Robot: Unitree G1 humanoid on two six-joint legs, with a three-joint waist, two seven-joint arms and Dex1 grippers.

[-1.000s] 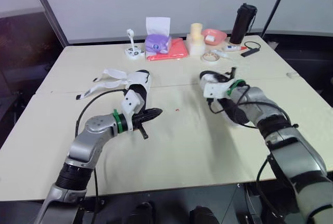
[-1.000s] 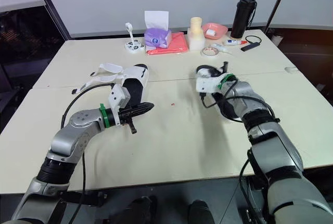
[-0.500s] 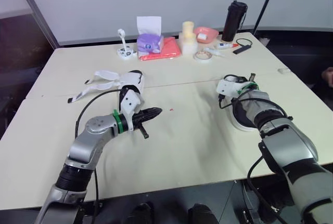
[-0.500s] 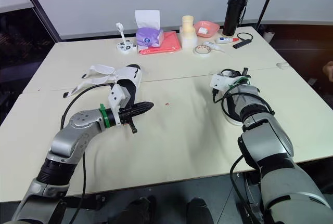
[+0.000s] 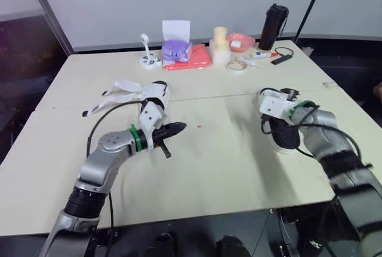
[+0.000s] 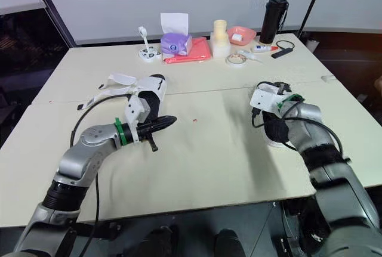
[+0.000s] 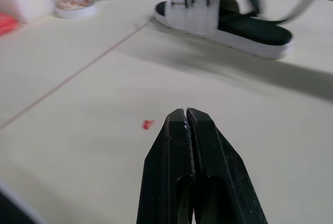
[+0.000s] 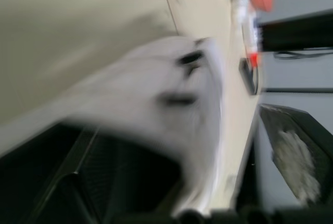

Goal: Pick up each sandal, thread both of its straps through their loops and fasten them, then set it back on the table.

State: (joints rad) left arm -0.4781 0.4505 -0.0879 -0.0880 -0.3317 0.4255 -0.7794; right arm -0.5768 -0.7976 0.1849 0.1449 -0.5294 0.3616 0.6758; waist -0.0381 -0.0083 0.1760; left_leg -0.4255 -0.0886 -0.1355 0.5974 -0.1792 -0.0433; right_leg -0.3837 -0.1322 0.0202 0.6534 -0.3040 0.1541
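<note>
Left fingers (image 5: 176, 129): closed, empty, above the bench (image 5: 215, 167). Just beside them one sandal (image 5: 156, 93) lies with straps (image 5: 122, 86) loose, apparently not started. Well apart, under the right arm (image 5: 325, 141), the second sandal (image 7: 218, 18) looks fastened; it is not gripped.

1. Desk (image 5: 227, 173): a seam runs across it, left to right, about midway back.
2. Back row, left to right: tissue box (image 5: 177, 47), cup stack (image 5: 219, 45), bowl (image 5: 240, 41), flask (image 5: 273, 19).
3. Tape roll (image 5: 240, 65) lies just in front of the cup stack and the bowl.
4. First sandal (image 5: 159, 90) lies on the left half, at the seam; its loose straps (image 5: 122, 87) spread to its left.
5. Left gripper (image 7: 186, 117) sits just in front of this sandal, pointing right; a small speck (image 7: 148, 124) lies on the desk beyond its tip.
6. Second sandal (image 7: 208, 13) lies on the right half, on the near side of the seam, well apart from the first.
</note>
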